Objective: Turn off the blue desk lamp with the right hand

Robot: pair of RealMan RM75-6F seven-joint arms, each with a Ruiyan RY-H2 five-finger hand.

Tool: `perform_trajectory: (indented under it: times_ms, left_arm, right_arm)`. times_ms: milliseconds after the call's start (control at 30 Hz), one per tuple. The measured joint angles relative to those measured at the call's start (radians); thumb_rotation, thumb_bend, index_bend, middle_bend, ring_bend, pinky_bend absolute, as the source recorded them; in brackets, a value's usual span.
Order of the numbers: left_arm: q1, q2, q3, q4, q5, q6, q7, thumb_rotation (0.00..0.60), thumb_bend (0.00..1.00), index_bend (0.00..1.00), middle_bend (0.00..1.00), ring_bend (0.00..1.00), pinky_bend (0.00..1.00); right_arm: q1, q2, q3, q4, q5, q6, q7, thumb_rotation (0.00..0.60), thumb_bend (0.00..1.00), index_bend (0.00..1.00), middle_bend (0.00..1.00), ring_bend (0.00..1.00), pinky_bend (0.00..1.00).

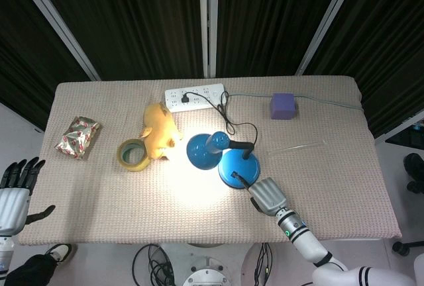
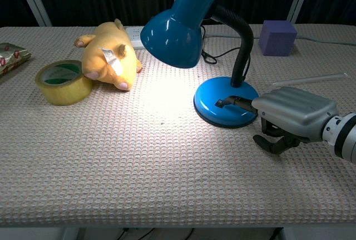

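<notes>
From the head view, the glossy blue desk lamp with the round base [image 1: 228, 160] sat about mid-table and was lit, throwing a bright pool onto the beige woven tablecloth [image 1: 99, 193]. The right hand [image 1: 267, 195] lay just beside the near edge of the lamp base, one dark finger [image 1: 242, 182] stretched out onto the base while the rest looked tucked under, so it wasn't holding anything. The left hand [image 1: 14, 181] hung off the table edge far from the lamp, fingers spread and empty. The yellow plush pig [image 1: 159, 130] and the roll of yellowish tape [image 1: 134, 154] sat on the other side of the lamp from the right hand, so no clutter in the way.

The chest view was more useful: the extended fingertip [image 2: 222, 103] rested on the top of the lamp base by the foot of the black gooseneck [image 2: 240, 40], the other fingers curled beneath the palm. I couldn't actually make out the switch itself. My take: press straight down with that one finger, keep the palm low and steady, and don't shove sideways or the light base will probably skate across the cloth.
</notes>
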Motion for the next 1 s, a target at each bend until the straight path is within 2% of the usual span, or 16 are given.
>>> perform_trajectory:
  times_ms: [567, 1000]
  left_arm:
    - [0.001, 0.004, 0.000, 0.001, -0.002, -0.007, 0.000, 0.600, 0.10, 0.06, 0.02, 0.00, 0.00]
    - [-0.002, 0.003, -0.004, -0.002, -0.008, -0.014, 0.007, 0.600, 0.10, 0.06, 0.02, 0.00, 0.00]
  right_arm:
    - [0.041, -0.019, -0.018, 0.017, 0.074, 0.008, -0.015, 0.600, 0.48, 0.00, 1.00, 0.96, 0.93]
    - [0.060, -0.014, -0.041, 0.029, 0.113, -0.003, 0.022, 0.600, 0.48, 0.00, 1.00, 0.95, 0.93]
